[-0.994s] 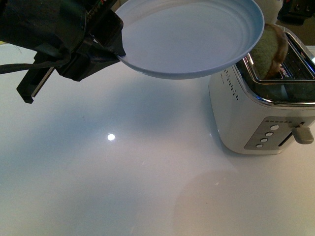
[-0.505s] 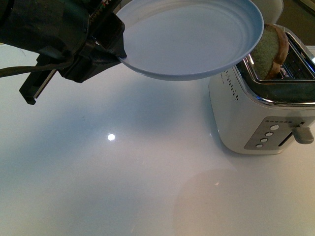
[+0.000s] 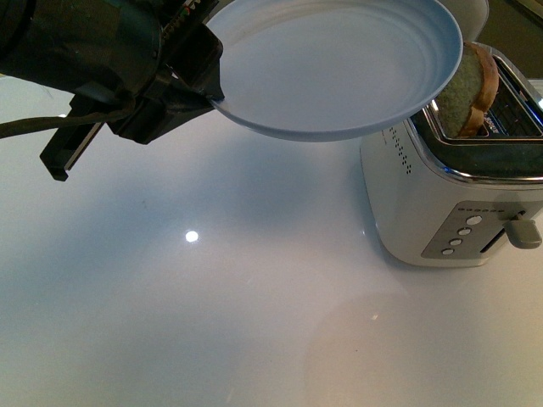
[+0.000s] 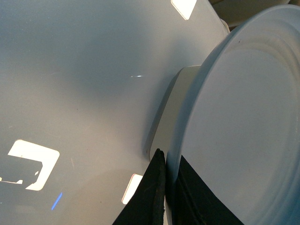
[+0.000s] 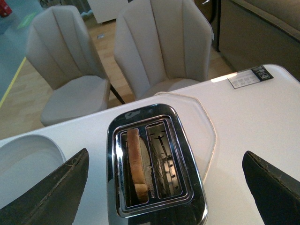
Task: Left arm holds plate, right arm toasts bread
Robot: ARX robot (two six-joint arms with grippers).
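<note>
The pale blue plate (image 3: 339, 64) hangs tilted in the air above the table, its right rim beside the white toaster (image 3: 441, 203). My left gripper (image 3: 212, 91) is shut on the plate's left rim; in the left wrist view the black fingers (image 4: 157, 192) pinch the rim of the plate (image 4: 243, 117). The bread (image 3: 473, 89) stands upright in one toaster slot, its top sticking out. From above, the bread (image 5: 136, 164) fills the slot nearer the plate (image 5: 23, 164). My right gripper (image 5: 165, 157) hovers open above the toaster (image 5: 157, 206), holding nothing.
The toaster's lever (image 3: 522, 231) and buttons (image 3: 462, 233) face the front. Glossy white table (image 3: 212, 322) spreads below the plate. Two beige chairs (image 5: 70, 79) (image 5: 161, 47) stand beyond the table's far edge. A label (image 5: 248, 77) lies on the table's far corner.
The left gripper and plate have hardly moved. The bread and toaster have not moved.
</note>
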